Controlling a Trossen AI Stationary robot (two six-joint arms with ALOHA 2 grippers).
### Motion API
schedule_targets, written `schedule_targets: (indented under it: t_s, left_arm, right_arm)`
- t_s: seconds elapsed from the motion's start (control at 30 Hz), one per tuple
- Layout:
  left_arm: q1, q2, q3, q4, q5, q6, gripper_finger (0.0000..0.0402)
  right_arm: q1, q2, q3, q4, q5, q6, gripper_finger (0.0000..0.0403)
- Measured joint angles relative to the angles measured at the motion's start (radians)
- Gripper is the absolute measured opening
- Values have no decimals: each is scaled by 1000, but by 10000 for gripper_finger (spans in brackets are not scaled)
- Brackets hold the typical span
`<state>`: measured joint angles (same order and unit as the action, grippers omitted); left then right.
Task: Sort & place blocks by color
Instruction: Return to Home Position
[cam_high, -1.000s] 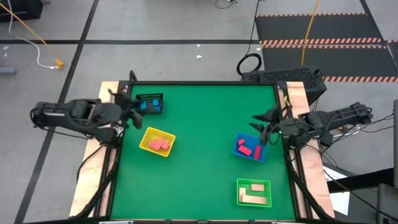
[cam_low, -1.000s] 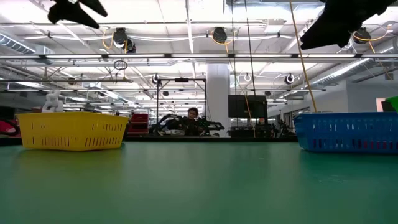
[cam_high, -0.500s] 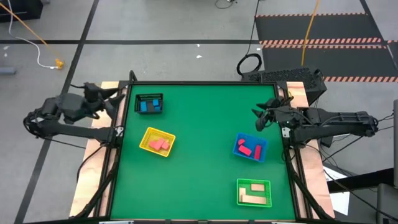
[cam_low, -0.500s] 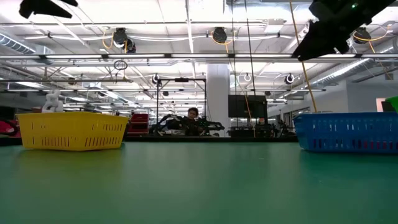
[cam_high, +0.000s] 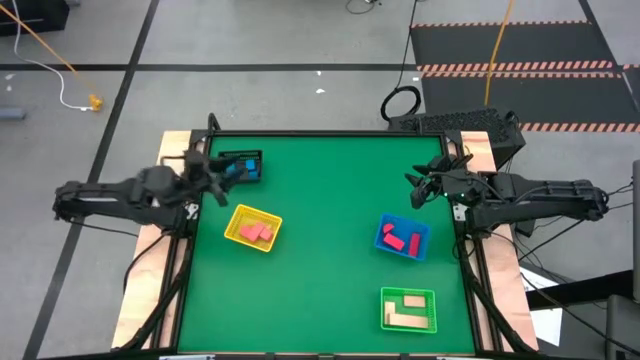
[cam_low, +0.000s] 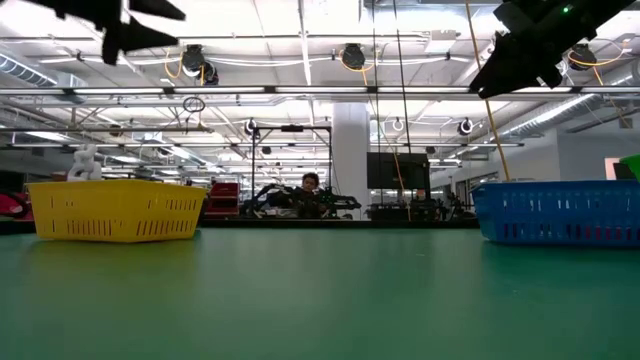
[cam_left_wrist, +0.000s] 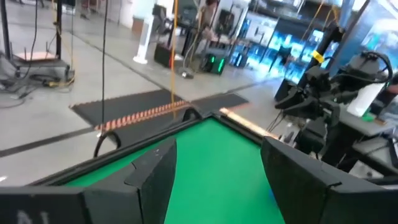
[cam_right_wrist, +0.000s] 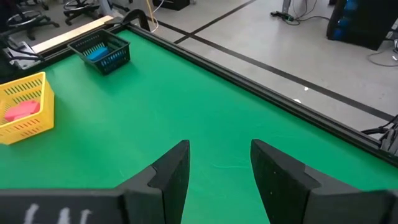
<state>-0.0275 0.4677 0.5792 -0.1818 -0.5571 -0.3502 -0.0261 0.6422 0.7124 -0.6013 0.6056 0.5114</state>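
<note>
Blocks lie in four small trays on the green table. Pink blocks (cam_high: 258, 232) sit in the yellow tray (cam_high: 237, 222), blue blocks (cam_high: 237, 170) in the black tray (cam_high: 258, 160), red blocks (cam_high: 398, 241) in the blue tray (cam_high: 384, 231), and tan blocks (cam_high: 411, 314) in the green tray (cam_high: 386, 296). My left gripper (cam_high: 220, 174) hangs open and level, high above the table's left edge beside the black tray, with nothing between its fingers (cam_left_wrist: 155, 177). My right gripper (cam_high: 416, 192) hangs open above the right edge, on the far side of the blue tray, and holds nothing (cam_right_wrist: 219, 158).
The middle of the green table (cam_high: 330, 200) carries no objects. Wooden side rails (cam_high: 480, 160) and a black frame border the table. In the low view the yellow tray (cam_low: 118, 208) and blue tray (cam_low: 560, 212) stand at either side, with a person seated far behind.
My left gripper drew back off the table's left edge, then swung in again beside the black tray, at about the same height and levelled out. My right gripper left its place over the blue tray, went toward the far edge, then stayed still.
</note>
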Motion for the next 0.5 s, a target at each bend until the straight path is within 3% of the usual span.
schedule_targets:
  t_s: [0.23, 0.5]
  left_arm:
    - [0, 36, -243, 357, 0, -31, 234]
    - [1, 35, -376, 491, -1, -97, 234]
  right_arm:
    - [0, 0, -10, 22, 0, 0, 160]
    - [0, -7, -244, 428, -6, -81, 160]
